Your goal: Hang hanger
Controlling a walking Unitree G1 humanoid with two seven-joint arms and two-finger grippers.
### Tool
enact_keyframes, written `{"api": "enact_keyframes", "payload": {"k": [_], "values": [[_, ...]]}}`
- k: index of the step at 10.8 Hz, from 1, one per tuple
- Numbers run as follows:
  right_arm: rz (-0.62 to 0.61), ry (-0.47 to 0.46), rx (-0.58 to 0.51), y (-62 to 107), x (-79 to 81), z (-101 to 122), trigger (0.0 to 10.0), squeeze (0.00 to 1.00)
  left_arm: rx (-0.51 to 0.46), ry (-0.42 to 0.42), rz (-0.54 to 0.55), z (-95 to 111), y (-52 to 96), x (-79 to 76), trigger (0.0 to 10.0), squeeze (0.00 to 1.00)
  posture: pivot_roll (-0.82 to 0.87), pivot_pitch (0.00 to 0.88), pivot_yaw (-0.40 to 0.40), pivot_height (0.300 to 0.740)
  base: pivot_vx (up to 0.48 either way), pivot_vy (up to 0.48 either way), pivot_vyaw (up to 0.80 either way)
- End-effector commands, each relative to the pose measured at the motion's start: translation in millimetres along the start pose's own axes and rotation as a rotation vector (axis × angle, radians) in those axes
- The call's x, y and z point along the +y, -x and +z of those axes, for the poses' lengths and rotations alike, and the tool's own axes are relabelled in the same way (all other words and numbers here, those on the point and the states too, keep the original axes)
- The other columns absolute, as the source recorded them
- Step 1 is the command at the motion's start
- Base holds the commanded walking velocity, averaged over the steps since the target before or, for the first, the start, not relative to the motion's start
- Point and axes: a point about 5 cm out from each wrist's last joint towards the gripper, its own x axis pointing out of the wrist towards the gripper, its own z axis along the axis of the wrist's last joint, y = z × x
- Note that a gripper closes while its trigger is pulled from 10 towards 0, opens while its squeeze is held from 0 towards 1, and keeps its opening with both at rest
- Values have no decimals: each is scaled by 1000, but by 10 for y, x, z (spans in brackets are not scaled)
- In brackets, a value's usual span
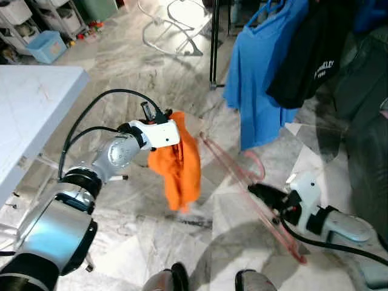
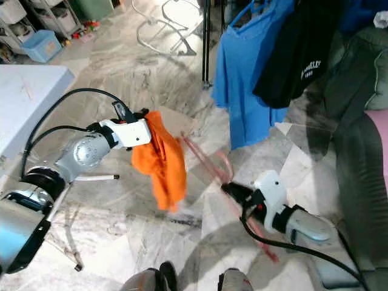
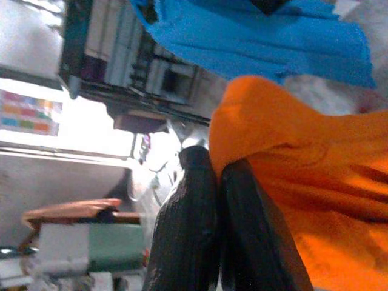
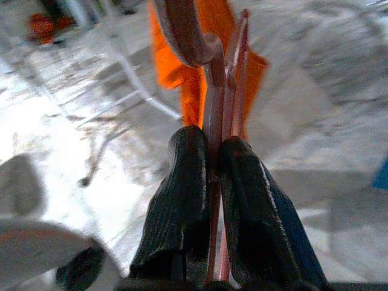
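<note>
On the marble floor (image 1: 139, 66) ahead of the robot, a rack of hung clothes stands at the far right, with a blue shirt (image 1: 260, 73) and a black top (image 1: 312, 51) draped from it; a white table (image 1: 30, 115) sits off to the left. Nearer, an orange garment (image 1: 179, 160) dangles from the left gripper (image 3: 221, 182), and a pink hanger (image 1: 242, 182) stretches slantwise from beside the cloth down toward the right gripper (image 4: 212, 157).

The hanger's far end is free, just beside the orange cloth and not yet in it. The job in hand, as I judge it, is getting the garment seated on the hanger before either goes up on the rack. To do that well, the right arm should keep the hanger steady and level while the left feeds the collar over the shoulder, without tugging the cloth off sideways. The hook needs to stay free for the rail.

The left gripper's fingers (image 3: 194, 212) are pressed nearly together, pinching a fold at the top of the orange garment. The right gripper's fingers (image 4: 182, 188) are closed tight on the hanger's thin pink bars, near its hook.
</note>
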Motion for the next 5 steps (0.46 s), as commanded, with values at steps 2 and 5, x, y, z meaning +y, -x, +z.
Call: {"api": "enact_keyframes", "payload": {"k": [2, 5], "values": [[155, -41, 5, -12, 190, 52, 10000, 0, 25, -165, 15, -93, 51, 61, 10000, 0, -270, 260, 147, 740, 0, 0, 0], [189, -52, 10, 7, 227, 68, 10000, 0, 1, -209, 71, -96, 70, 197, 10000, 0, -268, 270, 158, 740, 0, 0, 0]]}}
